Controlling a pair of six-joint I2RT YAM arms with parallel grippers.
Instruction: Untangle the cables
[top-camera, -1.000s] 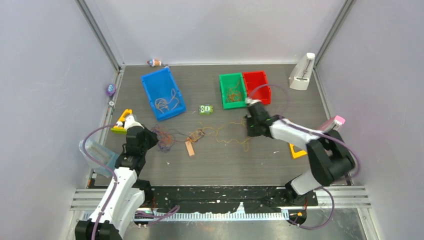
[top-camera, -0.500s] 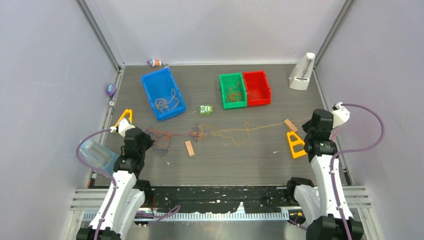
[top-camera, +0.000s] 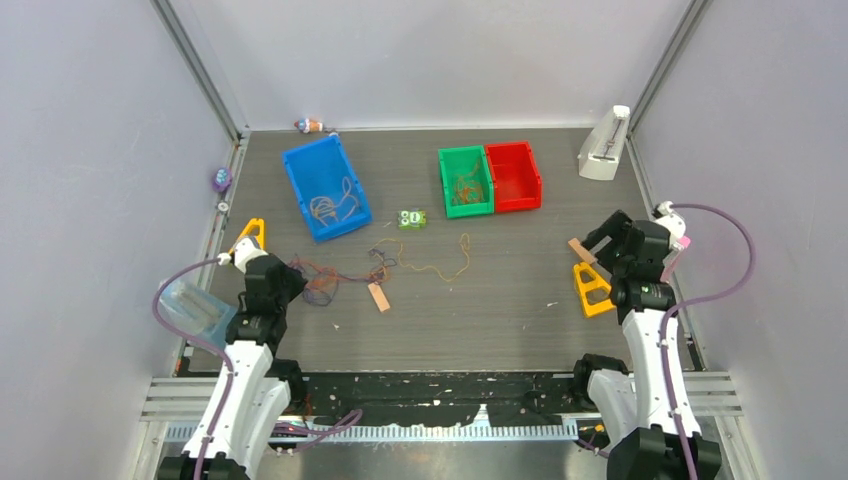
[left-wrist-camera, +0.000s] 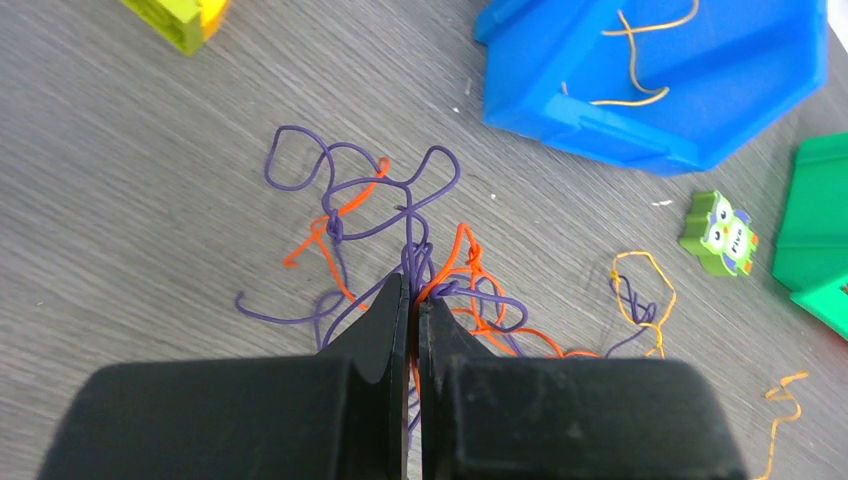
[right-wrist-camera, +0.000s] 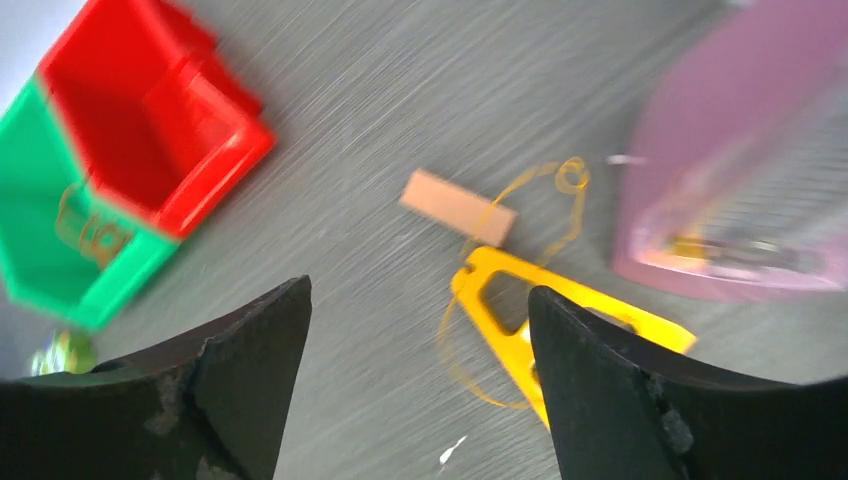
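From where I stand, the cables (top-camera: 322, 284) lie mostly as 1 loose knot of purple and orange strands on the table (top-camera: 480, 320). The knot sits left of centre, and a thin orange-yellow length trails from it toward the middle. More strands sit in the blue bin (top-camera: 310, 146) and the green bin (top-camera: 460, 152).

The left end effector (left-wrist-camera: 412, 300) is pinched together right on the knot, with purple and orange strands caught between its fingers. The right end effector (right-wrist-camera: 418, 292) hangs at the right side with its fingers spread wide and nothing between them. Below it are a small wooden block (right-wrist-camera: 460, 207) and a yellow triangular piece (right-wrist-camera: 472, 275), and 1 fine orange strand loops beside them.

These wires look featherlight and limp. I'd expect a tug to drag the whole clump along rather than free anything, and pulling at the knot itself would likely tighten it. A better hold, I reckon, is a free end or an outer loop, with the left pinning the clump down.
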